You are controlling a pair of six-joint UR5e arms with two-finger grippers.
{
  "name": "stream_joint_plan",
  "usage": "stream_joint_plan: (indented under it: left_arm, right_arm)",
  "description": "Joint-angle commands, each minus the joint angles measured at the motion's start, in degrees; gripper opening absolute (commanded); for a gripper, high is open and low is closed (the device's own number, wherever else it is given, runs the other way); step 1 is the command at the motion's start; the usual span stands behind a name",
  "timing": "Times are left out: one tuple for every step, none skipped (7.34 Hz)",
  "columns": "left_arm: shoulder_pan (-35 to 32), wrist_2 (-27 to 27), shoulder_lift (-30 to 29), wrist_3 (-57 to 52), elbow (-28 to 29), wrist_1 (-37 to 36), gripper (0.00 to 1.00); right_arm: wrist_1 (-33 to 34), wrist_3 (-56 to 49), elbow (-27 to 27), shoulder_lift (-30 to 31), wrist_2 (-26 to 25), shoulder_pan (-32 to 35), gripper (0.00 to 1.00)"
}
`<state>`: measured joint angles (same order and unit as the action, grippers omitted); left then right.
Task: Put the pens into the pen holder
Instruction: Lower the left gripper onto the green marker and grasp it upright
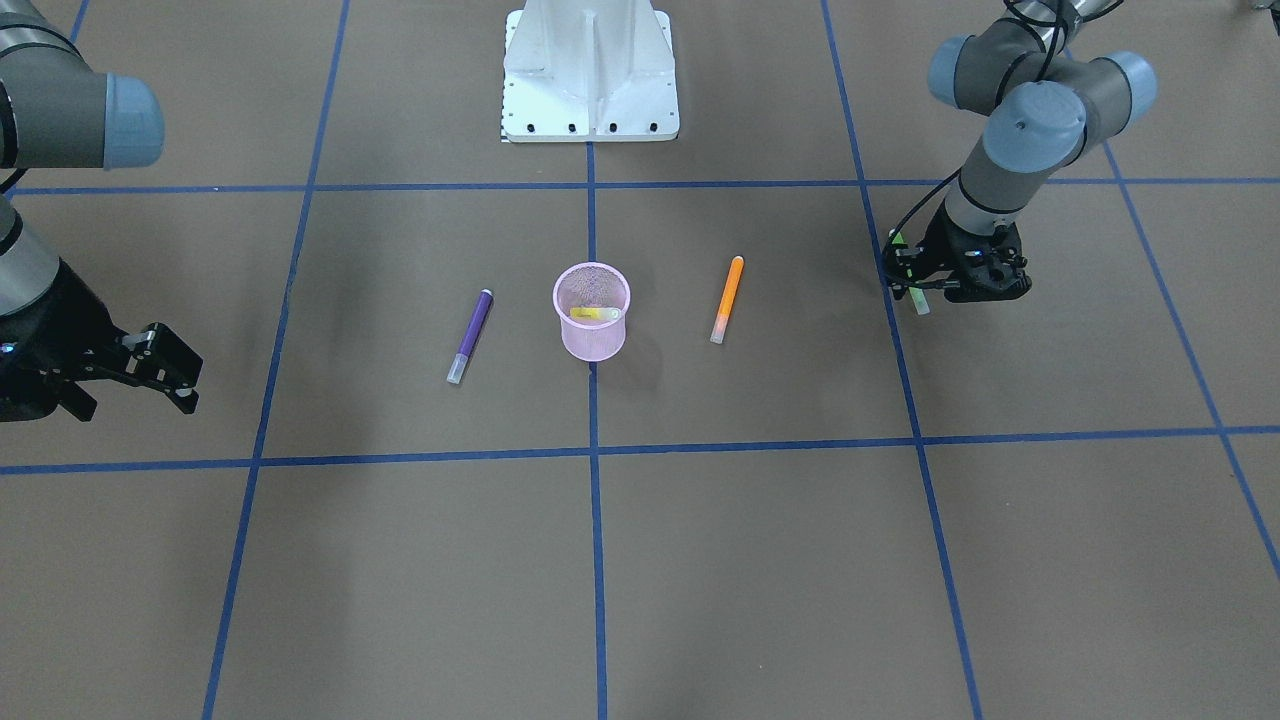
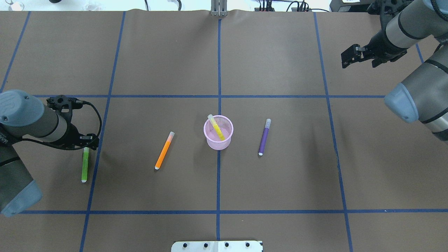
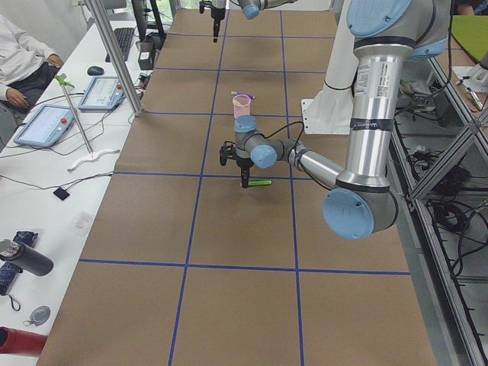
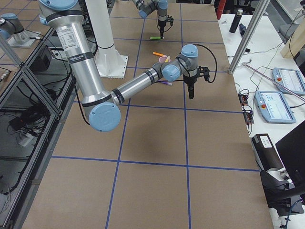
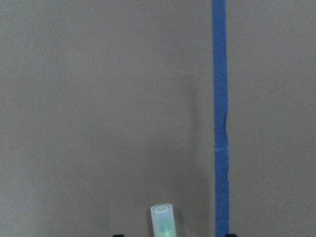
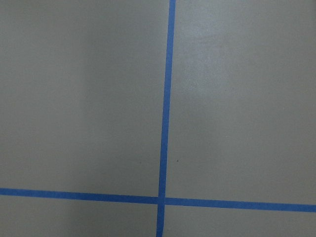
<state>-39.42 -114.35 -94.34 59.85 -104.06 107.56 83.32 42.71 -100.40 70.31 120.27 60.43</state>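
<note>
Counted: four slim marker-like pens, one cup, two two-finger grippers. In the overhead view, at frame centre: small pink wire-mesh cylindrical cup (image 2: 218,141), upright on brown table (image 2: 280,182), holding one yellow pen (image 2: 217,128) that leans to upper left. Left of cup: one orange pen (image 2: 164,151), flat. Right of cup: one purple pen (image 2: 264,137), flat. Far left: one green pen (image 2: 84,166), flat, upper end between spread, unclamped fingers of left gripper (image 2: 85,146). Upper right: right gripper (image 2: 350,57), fingers parted, empty.
</note>
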Motion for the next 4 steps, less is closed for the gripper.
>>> stream_joint_plan:
  left_arm:
    - [0.75, -0.09, -0.05, 0.62, 0.08, 0.1, 0.63]
    - [0.84, -0.09, 0.03, 0.53, 0.17, 0.1, 0.6]
    - [0.84, -0.09, 0.03, 0.53, 0.26, 0.19, 0.57]
    - [0.84, -0.09, 0.03, 0.53, 0.35, 0.1, 0.57]
  right_arm:
    - [0.0, -0.09, 0.12, 0.0, -0.74, -0.05, 1.0]
    - [-0.09, -0.17, 0.12, 0.09, -0.74, -0.05, 1.0]
    - [-0.09, -0.09, 0.12, 0.0, -0.74, -0.05, 1.0]
    - [-0.09, -0.17, 0.12, 0.0, -0.74, -0.05, 1.0]
